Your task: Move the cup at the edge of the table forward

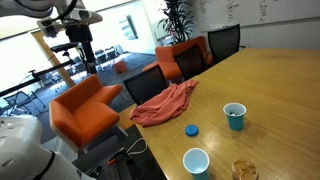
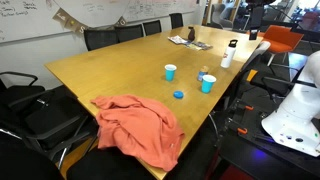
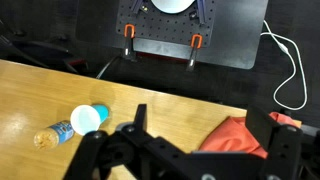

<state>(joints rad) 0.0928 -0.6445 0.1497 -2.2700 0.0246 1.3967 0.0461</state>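
Observation:
The light-blue cup (image 1: 196, 161) stands upright at the near edge of the wooden table (image 1: 270, 90). It also shows in an exterior view (image 2: 208, 83) and in the wrist view (image 3: 88, 118), with its pale inside showing. My gripper (image 3: 209, 116) is open and empty, high above the table edge and well apart from the cup. In the wrist view the cup lies left of the left finger. The arm (image 1: 78, 30) hangs off the table's side.
A smaller teal cup (image 1: 234, 116) and a flat blue lid (image 1: 191, 129) stand further in. A red cloth (image 1: 163, 104) drapes over the edge. A jar (image 1: 244, 170) sits beside the light-blue cup. Chairs (image 1: 85, 110) line the table; a white bottle (image 2: 228, 58) stands further along.

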